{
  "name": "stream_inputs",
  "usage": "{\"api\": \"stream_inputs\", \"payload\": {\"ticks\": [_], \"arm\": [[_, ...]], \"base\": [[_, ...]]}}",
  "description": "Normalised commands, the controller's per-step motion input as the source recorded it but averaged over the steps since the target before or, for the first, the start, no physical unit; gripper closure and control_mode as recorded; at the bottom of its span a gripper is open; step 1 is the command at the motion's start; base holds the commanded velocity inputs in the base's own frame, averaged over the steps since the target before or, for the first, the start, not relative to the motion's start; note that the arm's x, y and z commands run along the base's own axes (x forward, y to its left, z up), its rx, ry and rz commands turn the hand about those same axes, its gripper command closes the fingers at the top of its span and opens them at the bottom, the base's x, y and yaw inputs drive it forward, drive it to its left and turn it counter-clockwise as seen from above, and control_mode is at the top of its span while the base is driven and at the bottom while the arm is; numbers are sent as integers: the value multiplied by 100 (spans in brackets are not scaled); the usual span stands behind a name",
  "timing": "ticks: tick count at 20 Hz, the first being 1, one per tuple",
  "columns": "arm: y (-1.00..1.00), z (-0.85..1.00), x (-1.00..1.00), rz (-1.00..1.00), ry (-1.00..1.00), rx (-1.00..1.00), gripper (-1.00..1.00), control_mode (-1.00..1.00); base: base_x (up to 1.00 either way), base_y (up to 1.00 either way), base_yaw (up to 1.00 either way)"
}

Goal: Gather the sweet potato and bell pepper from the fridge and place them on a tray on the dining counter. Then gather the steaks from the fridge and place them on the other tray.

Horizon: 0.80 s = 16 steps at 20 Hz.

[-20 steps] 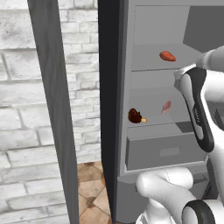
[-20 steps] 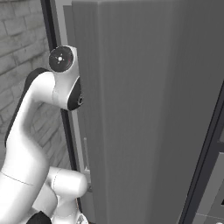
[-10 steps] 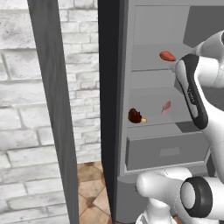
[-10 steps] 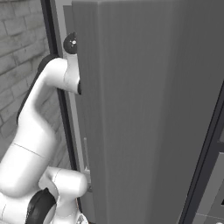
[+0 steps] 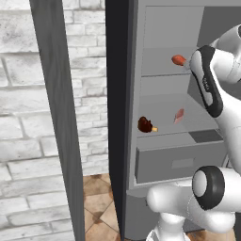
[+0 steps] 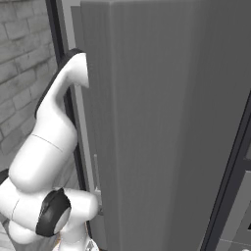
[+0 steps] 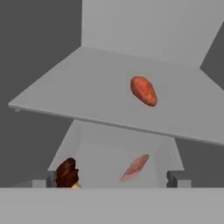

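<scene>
The fridge [image 5: 165,164] stands open in front of me. An orange-red sweet potato [image 7: 144,91] lies on its upper shelf [image 7: 87,87], also seen past my forearm as the sweet potato [image 5: 178,60]. On the shelf below rest a pink steak [image 7: 135,167] [image 5: 179,116] and a dark brown lump with an orange tip [image 5: 146,124]. My gripper [image 7: 113,179] is open, its fingertips [image 7: 175,178] wide apart with nothing between them, and looks at the upper shelf from just outside its front edge. The bell pepper, trays and dining counter are out of view.
A grey fridge door [image 6: 162,122] stands open on my right, and my arm reaches round its edge. Another door [image 5: 56,117] stands edge-on at the left before a white brick wall [image 5: 19,117]. A closed drawer [image 5: 179,162] sits under the shelves. Brown floor tiles [image 5: 99,202] lie below.
My arm has swung further in toward the upper shelf, its wrist passing behind the door's edge in the right base view. The food has not moved and the gripper stays open.
</scene>
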Motion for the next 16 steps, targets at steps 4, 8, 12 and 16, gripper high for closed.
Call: {"api": "stream_inputs", "payload": {"ticks": [4, 8, 12, 16], "arm": [[-10, 0, 46, 0, 0, 0, -100, -100], [-12, 0, 50, 0, 0, 0, -100, -100], [-21, 0, 46, 0, 1, 2, -100, -100], [-24, -2, 41, 0, 2, 3, -100, -100]], "base": [[0, 0, 0], [0, 0, 0], [0, 0, 0], [0, 0, 0]]}}
